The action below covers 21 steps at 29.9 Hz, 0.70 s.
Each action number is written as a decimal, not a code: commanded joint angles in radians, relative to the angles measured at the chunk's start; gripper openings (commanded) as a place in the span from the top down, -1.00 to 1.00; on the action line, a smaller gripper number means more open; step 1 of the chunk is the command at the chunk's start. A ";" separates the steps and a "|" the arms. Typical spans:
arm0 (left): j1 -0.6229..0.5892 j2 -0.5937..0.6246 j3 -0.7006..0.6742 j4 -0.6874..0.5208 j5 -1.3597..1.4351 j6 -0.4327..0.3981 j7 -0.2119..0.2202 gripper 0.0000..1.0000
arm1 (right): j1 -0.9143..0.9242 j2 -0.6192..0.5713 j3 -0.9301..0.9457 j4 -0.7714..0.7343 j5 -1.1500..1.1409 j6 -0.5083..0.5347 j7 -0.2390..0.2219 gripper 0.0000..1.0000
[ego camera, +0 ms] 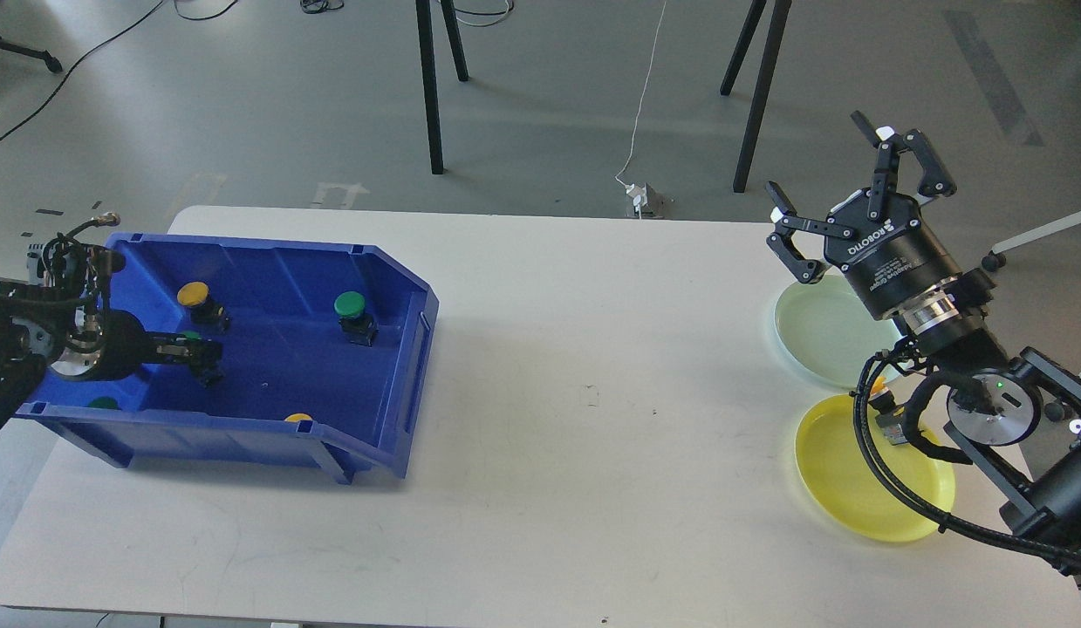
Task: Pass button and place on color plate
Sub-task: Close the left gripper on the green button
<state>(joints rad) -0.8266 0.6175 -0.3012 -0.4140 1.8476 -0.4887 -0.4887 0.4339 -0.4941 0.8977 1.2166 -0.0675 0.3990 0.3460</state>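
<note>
A blue bin at the table's left holds several buttons: a yellow one, a green one, a green one by the near wall and a yellow one at the front rim. My left gripper reaches into the bin over another green button, which it mostly hides; its fingers are too dark to tell apart. My right gripper is open and empty, raised above a pale green plate. A yellow plate holds a yellow button, partly behind my cable.
The white table spans the view, with both plates at its right edge. Black stand legs and a white cord with a plug are on the floor behind the table.
</note>
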 commanded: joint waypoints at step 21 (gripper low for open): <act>-0.017 0.194 -0.015 -0.282 -0.059 0.000 0.000 0.81 | -0.021 0.000 0.007 0.000 0.000 0.000 0.004 -0.98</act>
<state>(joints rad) -0.8415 0.7122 -0.3064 -0.5546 1.8272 -0.4888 -0.4887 0.4194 -0.4953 0.9021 1.2164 -0.0675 0.3990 0.3495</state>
